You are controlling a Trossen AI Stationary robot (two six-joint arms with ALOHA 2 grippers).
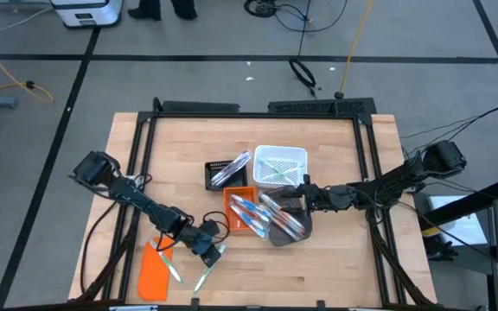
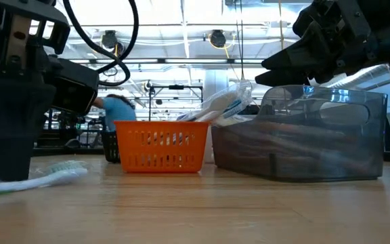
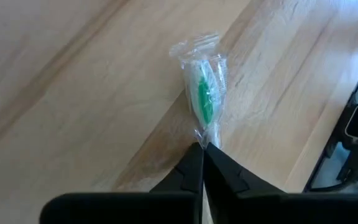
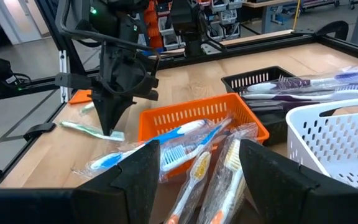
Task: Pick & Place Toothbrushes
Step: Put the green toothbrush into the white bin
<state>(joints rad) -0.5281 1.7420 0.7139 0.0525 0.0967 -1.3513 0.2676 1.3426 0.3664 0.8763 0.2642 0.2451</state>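
A green toothbrush in a clear wrapper (image 3: 202,93) lies flat on the wooden table, and my left gripper (image 3: 202,155) is shut on it near the table's front left (image 1: 212,250). A second toothbrush (image 1: 172,270) lies partly on the flat orange lid (image 1: 151,275). More toothbrushes fill the orange basket (image 1: 244,212), the black basket (image 1: 227,173), the white basket (image 1: 279,166) and the clear grey bin (image 1: 289,223). My right gripper (image 4: 194,180) stands open over the grey bin, touching nothing. My left gripper pinches the wrapped toothbrush (image 3: 205,138) between its two fingertips, just behind the green brush head. The fingers slant down from above and from the table's left. The toothbrush (image 2: 42,179) lies along the table top, its head end pointing away from the fingers.
The baskets and the grey bin (image 2: 303,135) crowd the table's middle. A black frame (image 1: 137,173) runs round the table's edges. Bare wood (image 1: 318,276) lies along the front right. A person (image 2: 117,108) shows in the room beyond the table.
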